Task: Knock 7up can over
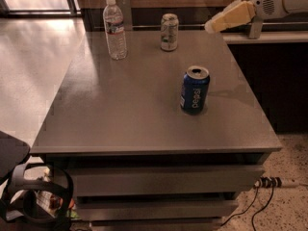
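The 7up can [169, 32] stands upright near the far edge of the grey table [125, 109], pale silver-green with a metal top. My gripper [214, 26] comes in from the upper right on a white arm. Its pale yellowish fingers point left and hover above the table's far right corner, a short way to the right of the can and not touching it.
A dark blue Pepsi can [195, 89] stands upright right of the table's middle. A clear water bottle [115, 29] stands at the far left. A counter [269, 35] runs along the back. Cables and a power strip [270, 182] lie on the floor, lower right.
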